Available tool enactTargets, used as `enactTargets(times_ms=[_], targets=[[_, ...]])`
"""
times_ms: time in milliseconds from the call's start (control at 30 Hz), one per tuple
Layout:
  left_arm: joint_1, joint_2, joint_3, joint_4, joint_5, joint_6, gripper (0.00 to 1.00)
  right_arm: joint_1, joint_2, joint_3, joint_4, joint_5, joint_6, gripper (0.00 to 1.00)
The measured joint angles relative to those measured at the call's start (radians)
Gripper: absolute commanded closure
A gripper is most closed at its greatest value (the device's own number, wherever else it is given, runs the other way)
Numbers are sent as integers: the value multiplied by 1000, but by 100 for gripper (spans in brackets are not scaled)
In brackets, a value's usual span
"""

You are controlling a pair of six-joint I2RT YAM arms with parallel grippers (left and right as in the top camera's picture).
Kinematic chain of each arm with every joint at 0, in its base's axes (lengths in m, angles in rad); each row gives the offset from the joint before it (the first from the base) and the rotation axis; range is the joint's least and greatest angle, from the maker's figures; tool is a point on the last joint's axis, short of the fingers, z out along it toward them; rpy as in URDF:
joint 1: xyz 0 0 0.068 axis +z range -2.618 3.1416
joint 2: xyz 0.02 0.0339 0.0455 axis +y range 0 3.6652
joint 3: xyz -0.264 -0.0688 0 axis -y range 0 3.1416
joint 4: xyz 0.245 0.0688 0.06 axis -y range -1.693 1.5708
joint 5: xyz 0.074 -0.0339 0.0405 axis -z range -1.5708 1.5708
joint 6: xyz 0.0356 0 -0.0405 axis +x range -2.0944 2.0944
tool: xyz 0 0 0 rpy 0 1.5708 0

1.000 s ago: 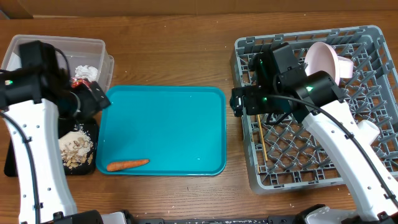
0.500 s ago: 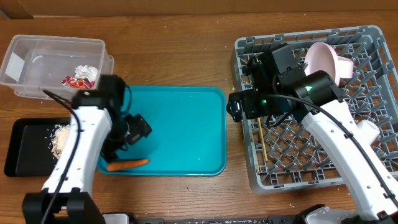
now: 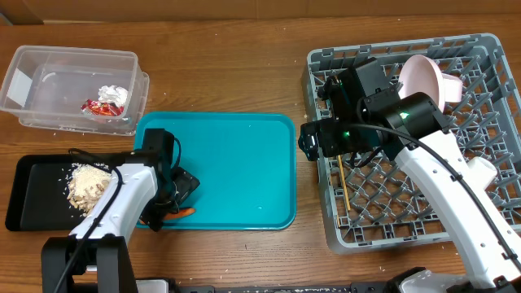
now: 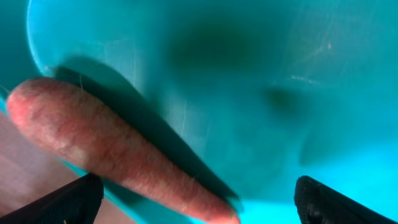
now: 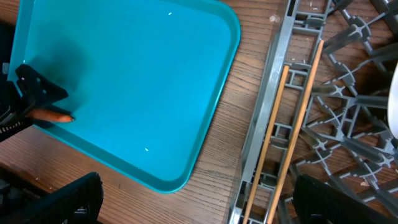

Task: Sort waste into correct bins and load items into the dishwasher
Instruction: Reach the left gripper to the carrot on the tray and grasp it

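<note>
Carrot (image 3: 182, 212) lies flat in the near-left corner of the teal tray (image 3: 236, 163), against the tray's rim. Left gripper (image 3: 168, 202) is low over it, tilted down. In the left wrist view both fingertips (image 4: 68, 200) are spread wide, with the carrot (image 4: 112, 149) running diagonally between them on the teal tray (image 4: 261, 93); jaws are apart, nothing clamped. Cannot tell if a finger touches the carrot.

Clear tub (image 3: 49, 73) sits far left on the table (image 3: 228, 81), with the red wrapper (image 3: 99, 107) and the white tissue (image 3: 115, 93) inside, touching each other. Black tray (image 3: 28, 207) is just in front of the tub, left of the teal tray, and holds the heap of beige food scraps (image 3: 88, 182).

Right gripper (image 3: 313, 140) hangs over the strip of table between the teal tray and the dish rack (image 3: 383, 224). Its fingers (image 5: 59, 198) are wide apart and empty. The right wrist view shows the teal tray (image 5: 137, 74), the carrot (image 5: 55, 116) at its far corner and the dish rack (image 5: 348, 118).

Chopsticks (image 5: 273, 143) lie side by side in the rack along its left edge, roughly parallel; from overhead the chopsticks (image 3: 345, 194) show below the right arm. Pink bowl (image 3: 423, 77) stands on edge at the back of the rack, with a small white cup (image 3: 453, 86) just beside it.
</note>
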Motion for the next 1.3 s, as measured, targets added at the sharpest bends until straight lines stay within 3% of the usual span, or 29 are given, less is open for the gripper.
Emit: enactTargets(times_ms=[133,300,567,733,800,1033,1133,1267,1300], targets=[[0,0,-18,46,-13,-1,0,0,0,0,0,0,0,0],[0,0,-19,49,-41,-2,10,0,0,0,0,0,3,0],[0,0,-19,72,-84,-17,41,0,0,0,0,1,3,0],[0,0,-20,98,-99,-19,36,0,0,0,0,0,4,0],[0,2,-21,100,-101,-19,29,0,0,0,-3,0,4,0],[0,34,-27,118,-122,-20,30,0,0,0,-8,1,4,0],[0,39,-27,143,-137,-21,36,0,0,0,-8,1,4,0],[-2,45,-26,169,-153,-22,56,0,0,0,-10,1,4,0],[-2,47,-26,173,-159,-21,65,0,0,0,-11,0,4,0]])
